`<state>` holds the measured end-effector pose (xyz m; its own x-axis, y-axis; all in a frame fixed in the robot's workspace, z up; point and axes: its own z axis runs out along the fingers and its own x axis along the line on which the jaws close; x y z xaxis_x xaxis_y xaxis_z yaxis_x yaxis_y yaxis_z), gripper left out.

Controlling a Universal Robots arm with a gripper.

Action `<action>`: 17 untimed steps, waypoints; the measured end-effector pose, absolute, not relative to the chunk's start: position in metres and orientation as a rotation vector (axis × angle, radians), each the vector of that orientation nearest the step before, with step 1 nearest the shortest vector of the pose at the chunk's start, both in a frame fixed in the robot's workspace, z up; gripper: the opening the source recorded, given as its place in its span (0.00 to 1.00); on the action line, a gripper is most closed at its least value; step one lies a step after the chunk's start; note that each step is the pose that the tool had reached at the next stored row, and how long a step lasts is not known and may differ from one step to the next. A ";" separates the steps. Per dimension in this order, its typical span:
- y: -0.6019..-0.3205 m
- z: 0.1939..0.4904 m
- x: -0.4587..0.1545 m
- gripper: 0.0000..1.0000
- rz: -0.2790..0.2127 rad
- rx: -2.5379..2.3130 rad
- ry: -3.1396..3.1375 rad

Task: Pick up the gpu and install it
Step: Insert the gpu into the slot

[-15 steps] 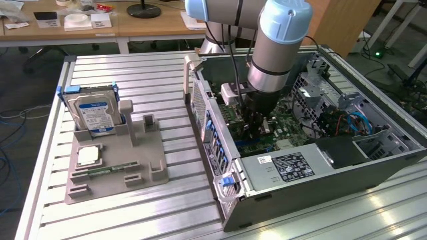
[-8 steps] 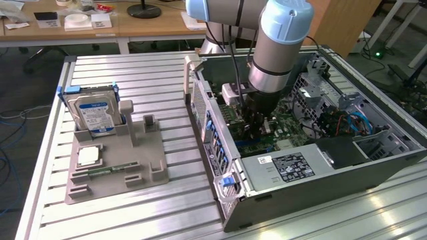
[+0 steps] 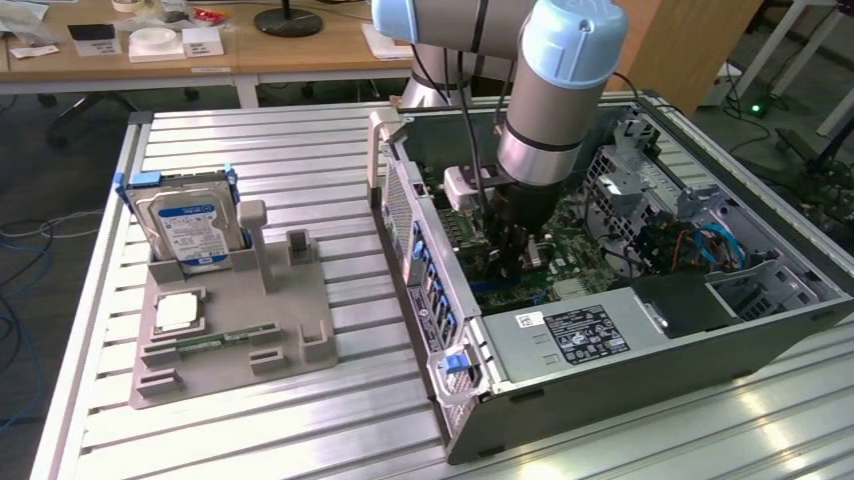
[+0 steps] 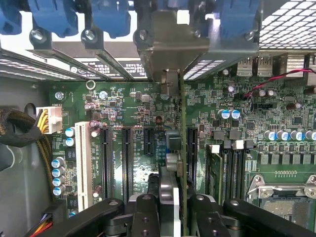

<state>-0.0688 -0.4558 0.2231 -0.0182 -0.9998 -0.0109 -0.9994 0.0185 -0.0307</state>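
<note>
Currently, item 1: your gripper (image 4: 170,197), fingers pinched narrowly on the gpu (image 4: 182,148), edge-on above the motherboard (image 4: 133,113) slots; seating calls for exact alignment.

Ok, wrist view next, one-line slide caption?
Claw holds the gpu edge-on above the green motherboard, inside the open computer case.

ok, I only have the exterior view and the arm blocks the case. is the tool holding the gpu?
Observer: Yes. In the wrist view, the tool is clamped on the gpu, seen edge-on.
Operator: Where over the board?
Observer: Its edge runs alongside a black expansion slot, next to the memory slots. I cannot tell if it is seated.
Operator: Bracket?
Observer: Its metal bracket faces the rear slot openings, under the blue clips.
</note>
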 end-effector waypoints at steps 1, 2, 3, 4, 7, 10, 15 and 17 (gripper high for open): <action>-0.456 0.223 -0.069 0.29 -0.022 -2.177 2.224; -0.456 0.223 -0.069 0.29 -0.022 -2.174 2.227; -0.456 0.223 -0.069 0.29 -0.022 -2.171 2.230; -0.456 0.223 -0.069 0.29 -0.022 -2.170 2.231; -0.456 0.223 -0.069 0.29 -0.022 -2.169 2.232; -0.457 0.223 -0.069 0.29 -0.022 -2.170 2.232; -0.458 0.223 -0.069 0.29 -0.022 -2.169 2.232; -0.458 0.223 -0.069 0.29 -0.022 -2.169 2.232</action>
<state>-0.0695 -0.4577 0.2226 -0.0281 -0.9995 -0.0110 -0.9991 0.0284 -0.0307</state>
